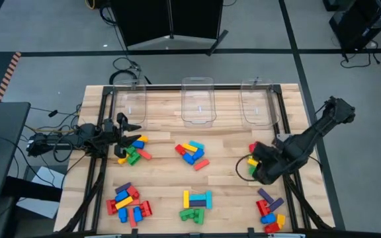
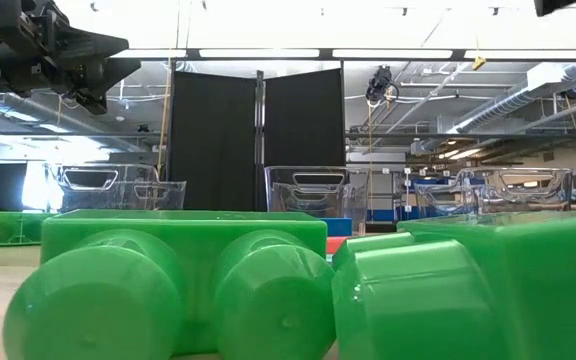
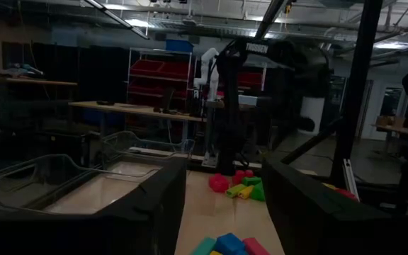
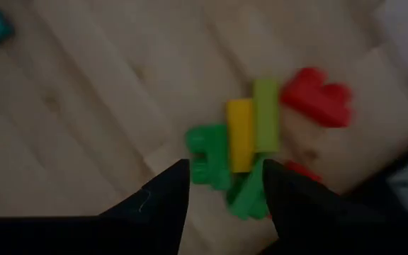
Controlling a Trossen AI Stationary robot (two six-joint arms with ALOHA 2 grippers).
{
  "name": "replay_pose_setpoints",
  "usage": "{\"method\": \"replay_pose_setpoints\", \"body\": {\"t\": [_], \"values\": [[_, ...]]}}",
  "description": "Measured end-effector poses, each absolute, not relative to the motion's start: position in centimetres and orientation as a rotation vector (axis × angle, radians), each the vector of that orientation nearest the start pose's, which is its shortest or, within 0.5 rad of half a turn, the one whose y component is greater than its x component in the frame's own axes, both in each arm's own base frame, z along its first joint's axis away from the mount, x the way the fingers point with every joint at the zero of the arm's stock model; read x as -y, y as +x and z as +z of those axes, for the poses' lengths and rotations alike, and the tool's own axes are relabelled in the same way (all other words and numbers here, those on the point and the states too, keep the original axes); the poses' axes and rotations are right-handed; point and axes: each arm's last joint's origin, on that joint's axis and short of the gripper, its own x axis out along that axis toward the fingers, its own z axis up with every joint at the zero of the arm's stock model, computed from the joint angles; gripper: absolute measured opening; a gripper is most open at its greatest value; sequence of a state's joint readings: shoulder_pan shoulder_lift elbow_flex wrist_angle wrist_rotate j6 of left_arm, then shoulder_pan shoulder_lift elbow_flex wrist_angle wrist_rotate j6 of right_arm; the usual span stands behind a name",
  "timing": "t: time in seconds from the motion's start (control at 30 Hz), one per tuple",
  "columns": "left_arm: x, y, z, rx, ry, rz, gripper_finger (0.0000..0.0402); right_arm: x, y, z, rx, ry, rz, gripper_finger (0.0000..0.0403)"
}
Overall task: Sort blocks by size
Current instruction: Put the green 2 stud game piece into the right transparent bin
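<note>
The blocks lie in several mixed piles on the wooden table (image 1: 230, 142). My right gripper (image 4: 222, 191) hangs open over the right-hand pile, pointing down at a green block (image 4: 207, 152), a yellow block (image 4: 239, 134), a light green block (image 4: 266, 113) and a red block (image 4: 317, 95); in the high view my right gripper (image 1: 260, 165) covers most of that pile. My left gripper (image 3: 222, 205) is open and held level above the table's left side, beside the left pile (image 1: 132, 149).
Three clear bins (image 1: 129, 106) (image 1: 198, 99) (image 1: 256, 102) stand along the far edge. Other piles lie at the centre (image 1: 192, 153), near left (image 1: 127, 203), near centre (image 1: 197, 205) and near right (image 1: 270, 213). Green blocks (image 2: 183, 290) fill the low view.
</note>
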State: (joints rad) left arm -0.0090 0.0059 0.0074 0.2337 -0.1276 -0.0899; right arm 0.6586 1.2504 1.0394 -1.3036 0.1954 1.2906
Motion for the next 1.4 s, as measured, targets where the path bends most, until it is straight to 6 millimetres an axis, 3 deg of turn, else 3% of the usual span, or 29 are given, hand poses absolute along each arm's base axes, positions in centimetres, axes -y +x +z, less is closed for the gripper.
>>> {"method": "replay_pose_setpoints", "body": {"t": [0.2,0.77,1.2,1.4], "values": [[-0.3,9.5,18.8,0.240,-0.106,0.107,0.0193,-11.7,15.8,23.0,-1.335,0.495,-0.499,0.0197],[-0.3,9.5,18.8,0.240,-0.105,0.107,0.0193,-11.6,15.7,17.1,-1.404,0.381,-0.463,0.0240],[-0.3,9.5,18.8,0.240,-0.105,0.107,0.0193,-13.1,17.1,13.9,-1.534,0.337,-0.403,0.0205],[-0.3,9.5,18.8,0.240,-0.106,0.107,0.0193,-13.1,17.1,13.9,-1.533,0.340,-0.393,0.0181]]}}
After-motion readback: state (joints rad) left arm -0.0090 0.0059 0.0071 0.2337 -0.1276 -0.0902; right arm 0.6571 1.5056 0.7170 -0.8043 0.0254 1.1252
